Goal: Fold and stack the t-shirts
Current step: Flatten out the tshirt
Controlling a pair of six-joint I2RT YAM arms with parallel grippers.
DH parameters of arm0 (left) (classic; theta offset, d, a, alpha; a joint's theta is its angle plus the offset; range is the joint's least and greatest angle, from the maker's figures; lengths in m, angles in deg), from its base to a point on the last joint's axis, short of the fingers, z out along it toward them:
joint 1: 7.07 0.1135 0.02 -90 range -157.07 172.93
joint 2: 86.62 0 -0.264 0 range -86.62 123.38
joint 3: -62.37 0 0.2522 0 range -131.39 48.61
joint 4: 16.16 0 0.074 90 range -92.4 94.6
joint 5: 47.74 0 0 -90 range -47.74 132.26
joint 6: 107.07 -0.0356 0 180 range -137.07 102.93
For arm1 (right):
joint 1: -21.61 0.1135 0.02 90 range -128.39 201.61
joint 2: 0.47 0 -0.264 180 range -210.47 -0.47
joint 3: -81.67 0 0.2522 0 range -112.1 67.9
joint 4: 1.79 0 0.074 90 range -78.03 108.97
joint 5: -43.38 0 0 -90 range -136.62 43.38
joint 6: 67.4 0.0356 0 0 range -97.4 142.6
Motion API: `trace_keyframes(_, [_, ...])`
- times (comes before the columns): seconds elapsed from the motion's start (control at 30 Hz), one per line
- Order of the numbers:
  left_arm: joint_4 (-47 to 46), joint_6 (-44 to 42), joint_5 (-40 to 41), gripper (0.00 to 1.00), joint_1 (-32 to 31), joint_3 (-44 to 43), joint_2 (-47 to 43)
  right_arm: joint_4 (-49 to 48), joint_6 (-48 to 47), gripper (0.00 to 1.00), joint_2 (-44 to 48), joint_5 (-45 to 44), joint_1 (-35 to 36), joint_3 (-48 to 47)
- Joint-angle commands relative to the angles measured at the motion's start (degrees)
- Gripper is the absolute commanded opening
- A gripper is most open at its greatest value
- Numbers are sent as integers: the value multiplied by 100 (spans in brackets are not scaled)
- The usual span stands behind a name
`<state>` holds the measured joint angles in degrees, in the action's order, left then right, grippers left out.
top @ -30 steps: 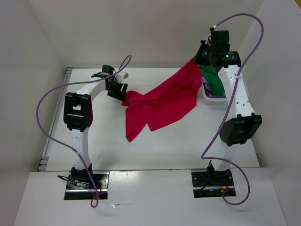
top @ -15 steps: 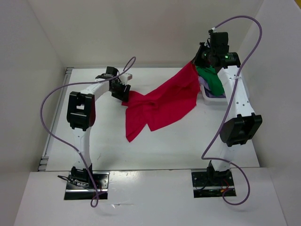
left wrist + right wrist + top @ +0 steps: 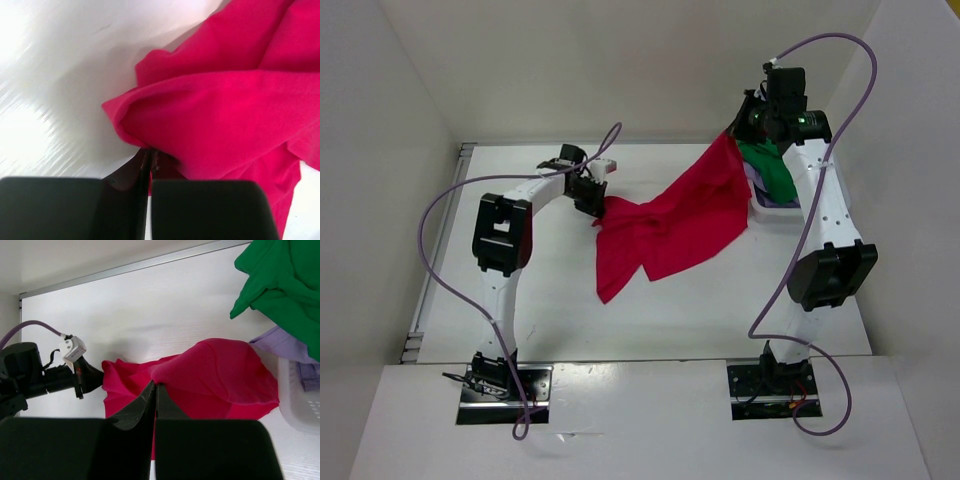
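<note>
a bright red soft cloth t-shirt is held stretched across the white table, likely for spreading flat. the left gripper is closed tight on its low edge; the right gripper, closed too, seems pinched on the raised corner beside a green cloth shirt.

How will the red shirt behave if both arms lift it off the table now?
Probably floppy: the red shirt sags in folds between the left gripper and the right gripper, both shut on it. Likely light, since thin pinches hold it. The loose end lying on the table may drag and bunch.
</note>
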<state>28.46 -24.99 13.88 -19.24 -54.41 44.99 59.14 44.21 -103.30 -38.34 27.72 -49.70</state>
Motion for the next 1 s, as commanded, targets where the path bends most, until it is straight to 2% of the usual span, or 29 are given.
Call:
trace_keyframes(0.0, [246,-51,1066,0,205,91,-275,-52,28,0,71,244,-22,-489])
trace_keyframes(0.07, [80,-200,1841,0,311,-182,-695,124,28,0,-464,367,-22,-1121])
trace_keyframes(0.1, [9,-436,2637,0,424,-514,-837,273,-33,0,-736,368,-22,-2256])
trace_keyframes(0.13, [-61,-551,2941,0,504,-717,-987,509,-34,0,-1287,368,-22,-2876])
trace_keyframes(0.17, [-114,-639,3161,0,591,-989,-1206,390,71,0,-1423,559,-179,-3309])
trace_keyframes(0.23, [43,-771,3549,0,881,-2244,-1287,239,447,0,-1687,659,-382,-4774])
trace_keyframes(0.27, [322,-772,3637,0,952,-2788,-1287,352,450,0,-2088,449,-382,-5520])
trace_keyframes(0.3, [456,-859,3725,0,1014,-3324,-1287,284,398,0,-2092,230,-504,-6050])
trace_keyframes(0.33, [587,-1078,3900,0,1014,-4287,-1226,-13,510,0,-1910,436,-645,-5933])
trace_keyframes(0.43, [1211,-1387,4085,0,1014,-5548,-1094,-87,643,0,-1777,772,-979,-6161])
trace_keyframes(0.5, [1765,-1466,4086,0,1014,-5772,-1094,291,591,0,-1776,851,-980,-5969])
trace_keyframes(0.6, [2468,-1466,4086,0,1067,-5773,-1094,493,590,0,-1714,1334,-980,-5362])
trace_keyframes(0.73, [3040,-1405,4033,0,1128,-5458,-1286,915,389,0,-1653,1440,-437,-4476])
trace_keyframes(0.83, [2902,-1545,4033,0,1243,-4160,-1900,977,73,0,-1092,1047,63,-3220])
trace_keyframes(0.87, [2761,-1702,4190,0,1243,-3094,-2120,917,-102,0,-899,914,196,-2312])
trace_keyframes(0.9, [2255,-1843,4270,0,1243,-2396,-2696,829,-174,0,-427,748,346,-1763])
trace_keyframes(0.93, [1893,-2010,4384,0,1243,-1615,-3050,671,-174,0,-127,546,626,-400])
trace_keyframes(0.97, [1498,-2429,4777,0,1182,46,-3776,444,-174,0,181,544,707,371])
